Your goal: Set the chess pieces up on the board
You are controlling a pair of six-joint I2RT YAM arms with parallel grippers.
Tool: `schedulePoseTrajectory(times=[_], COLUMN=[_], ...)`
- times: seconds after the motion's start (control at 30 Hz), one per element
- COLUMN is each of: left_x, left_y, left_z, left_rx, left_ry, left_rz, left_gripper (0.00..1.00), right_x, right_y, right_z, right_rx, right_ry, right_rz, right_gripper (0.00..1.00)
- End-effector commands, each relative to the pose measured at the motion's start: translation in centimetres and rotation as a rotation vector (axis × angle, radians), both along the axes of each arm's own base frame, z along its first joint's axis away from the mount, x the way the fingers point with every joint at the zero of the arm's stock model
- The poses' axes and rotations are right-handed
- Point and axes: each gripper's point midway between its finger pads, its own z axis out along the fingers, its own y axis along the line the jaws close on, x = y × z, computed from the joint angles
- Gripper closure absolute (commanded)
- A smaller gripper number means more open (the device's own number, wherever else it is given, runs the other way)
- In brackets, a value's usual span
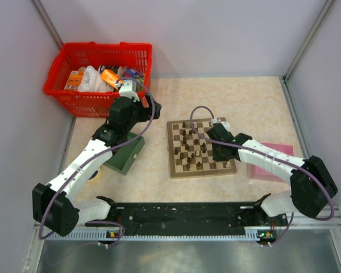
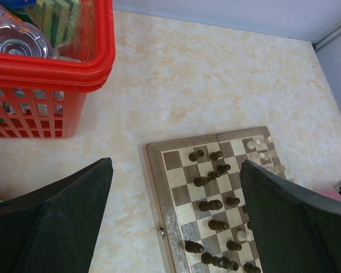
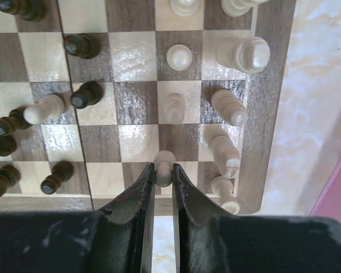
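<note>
The table (image 1: 244,96) is walled in on the left, back and right, and its widest bare stretch runs from the board to the back wall. A second bare lane lies between the red basket (image 1: 96,48), in the back left corner, and the board's left edge.

The board (image 1: 171,151) lies flat near the middle of the table, a little right of centre, with its tan border showing on all sides. A pink box (image 1: 260,172) sits just beside its right edge, leaving little room there. A green block (image 1: 128,156) lies near the left edge, apart from it.

The left gripper (image 2: 176,164) hangs above the table between the basket and the board's far left corner. Its jaws are spread wide and hold nothing.

The right gripper (image 3: 163,170) reaches over the right half of the board. Its jaws are closed, pinching an upright cream piece (image 3: 163,162).

The chess pieces are all on the board. The dark pieces (image 2: 210,205) are scattered over the middle files, several touching each other. Most of the other cream pieces (image 3: 227,105) are crowded into the two files along the right border. The pinched piece stands in the last row by the board's edge, with another cream piece just beside it on the border side and open squares on the other.
</note>
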Motion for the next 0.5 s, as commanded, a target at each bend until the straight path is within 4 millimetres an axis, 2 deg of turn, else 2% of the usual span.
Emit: schedulePoseTrajectory(times=[0.0, 0.2, 0.47], left_x=[0.6, 0.6, 0.7], left_y=[-0.4, -0.3, -0.3], left_z=[1.3, 1.2, 1.0], left_rx=[-0.031, -0.03, -0.033], left_ry=[-0.038, -0.037, -0.033], left_rz=[-0.008, -0.005, -0.002], left_gripper=[0.01, 0.01, 0.01], right_x=[0.3, 1.0, 1.7], right_y=[-1.1, -1.6, -1.1], right_z=[0.1, -0.2, -0.2], right_rx=[-0.009, -0.024, -0.011], right_ry=[-0.018, -0.039, -0.044], right_rz=[-0.041, -0.049, -0.04], right_gripper=[0.89, 0.87, 0.86])
